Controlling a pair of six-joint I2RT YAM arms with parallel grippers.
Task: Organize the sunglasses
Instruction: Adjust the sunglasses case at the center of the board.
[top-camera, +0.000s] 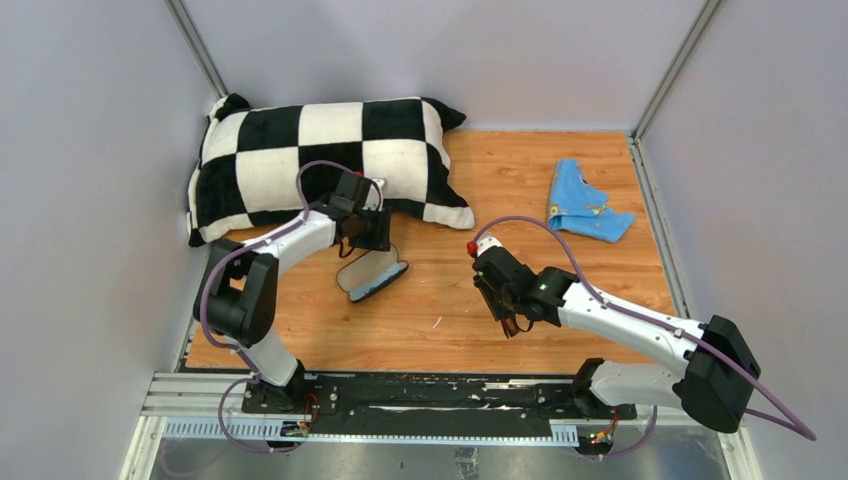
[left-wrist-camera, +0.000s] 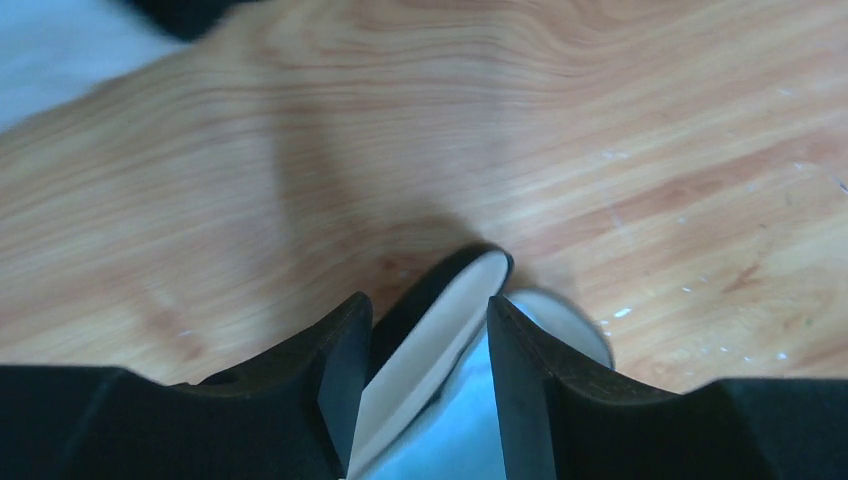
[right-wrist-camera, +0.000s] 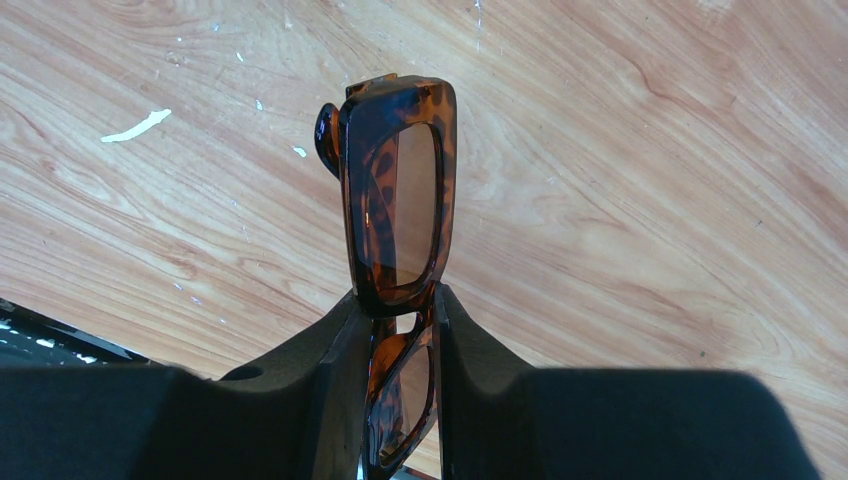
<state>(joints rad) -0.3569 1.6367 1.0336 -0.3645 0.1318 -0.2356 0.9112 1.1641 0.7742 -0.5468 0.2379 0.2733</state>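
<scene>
Nearest, to the right of the case (top-camera: 378, 278) and apart from it, the right end effector (right-wrist-camera: 398, 310) is closed tight on the folded sunglasses (right-wrist-camera: 398, 200). It pinches them across the frame, and one lens sticks out past the fingertips above the bench (top-camera: 450, 310). That narrow pinch could let them swivel or slip on the way over, or they could catch the case's rim if they arrive skewed. At the case itself, the left end effector (left-wrist-camera: 420, 330) is partly open around the raised lid, holding it open. If the lid slips free, the opening could shut. Beyond the case lies a checkered pillow (top-camera: 320, 160), with a blue cloth (top-camera: 585, 210) far to its right.
</scene>
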